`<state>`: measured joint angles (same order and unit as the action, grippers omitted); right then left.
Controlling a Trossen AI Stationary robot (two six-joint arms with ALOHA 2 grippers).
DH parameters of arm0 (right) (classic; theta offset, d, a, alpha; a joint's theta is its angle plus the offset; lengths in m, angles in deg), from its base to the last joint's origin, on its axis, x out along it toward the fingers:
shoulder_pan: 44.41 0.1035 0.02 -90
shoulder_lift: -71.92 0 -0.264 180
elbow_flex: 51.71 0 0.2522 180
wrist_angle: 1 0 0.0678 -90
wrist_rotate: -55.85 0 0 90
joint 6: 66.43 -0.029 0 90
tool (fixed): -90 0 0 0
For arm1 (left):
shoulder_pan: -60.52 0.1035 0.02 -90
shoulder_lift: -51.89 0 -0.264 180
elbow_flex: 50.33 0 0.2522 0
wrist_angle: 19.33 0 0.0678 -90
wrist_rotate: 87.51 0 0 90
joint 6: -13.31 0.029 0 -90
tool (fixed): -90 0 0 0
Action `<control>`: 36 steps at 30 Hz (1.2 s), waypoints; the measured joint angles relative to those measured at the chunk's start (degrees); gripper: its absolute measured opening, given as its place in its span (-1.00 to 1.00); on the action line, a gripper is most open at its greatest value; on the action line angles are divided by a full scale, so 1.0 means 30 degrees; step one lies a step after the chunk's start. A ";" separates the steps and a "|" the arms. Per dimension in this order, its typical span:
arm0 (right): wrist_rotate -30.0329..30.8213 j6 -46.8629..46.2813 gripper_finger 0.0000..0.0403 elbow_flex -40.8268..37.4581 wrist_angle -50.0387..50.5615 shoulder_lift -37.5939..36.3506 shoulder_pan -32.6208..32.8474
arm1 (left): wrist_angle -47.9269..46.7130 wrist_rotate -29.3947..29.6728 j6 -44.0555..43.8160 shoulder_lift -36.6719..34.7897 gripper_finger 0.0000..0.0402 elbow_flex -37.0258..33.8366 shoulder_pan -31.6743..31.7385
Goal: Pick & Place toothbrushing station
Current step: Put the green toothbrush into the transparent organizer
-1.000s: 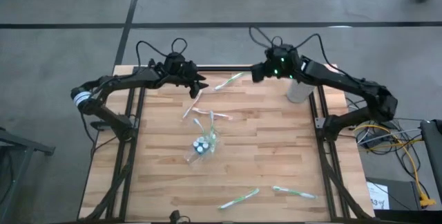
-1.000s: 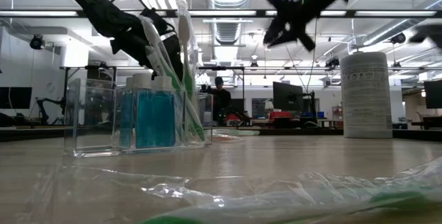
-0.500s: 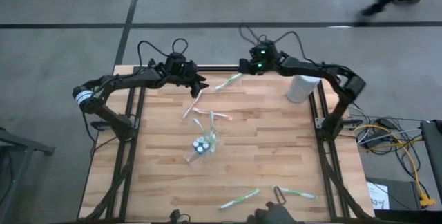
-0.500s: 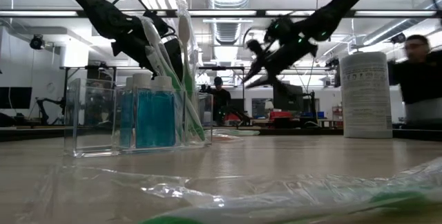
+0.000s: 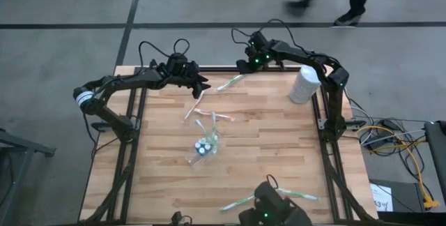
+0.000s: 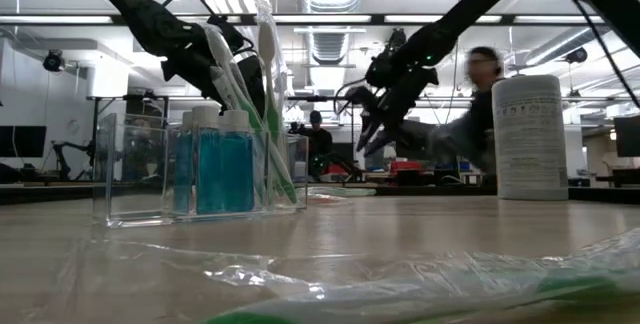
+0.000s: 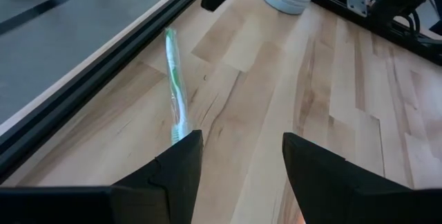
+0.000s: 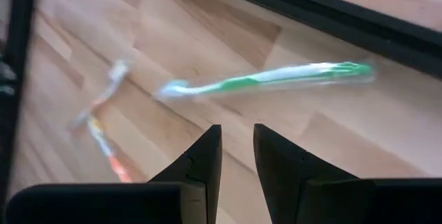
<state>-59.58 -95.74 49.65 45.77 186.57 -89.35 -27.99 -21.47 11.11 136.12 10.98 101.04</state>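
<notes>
The wooden tabletop [image 5: 265, 149] carries a clear organizer [image 6: 200, 179] near its middle, with blue bottles and wrapped toothbrushes standing in it. A green toothbrush [image 5: 231, 81] in a clear wrapper lies flat near the far edge, between the two arms. The left tool [image 7: 238, 165] is open and empty just beside it, and the right tool [image 8: 237, 156] hovers above it with only a narrow gap between its fingers, gripping nothing.

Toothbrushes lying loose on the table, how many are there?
5 seem visible: one green at the far edge, two mid-table, two green at the near edge. More stand in the clear holder.
</notes>
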 joint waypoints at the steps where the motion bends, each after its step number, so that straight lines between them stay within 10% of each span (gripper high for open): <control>1: 0.0020 0.0518 -0.59 0.0424 0.0532 0.0289 -0.0033 | 0.0007 0.0002 -0.0002 0.0000 0.02 0.0000 -0.0007; 23: -0.0121 0.7684 -0.59 0.4939 0.5032 0.3971 -0.0200 | 0.0015 0.0007 -0.0216 -0.0007 0.02 0.0000 -0.0007; 36: -0.0053 0.4562 -0.59 0.6986 0.3566 0.3776 -0.0069 | 0.0007 0.0036 -0.0313 -0.0015 0.02 0.0000 -0.0007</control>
<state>-59.74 -82.05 70.61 56.46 197.89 -89.56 -27.97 -21.36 10.17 136.07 10.98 101.01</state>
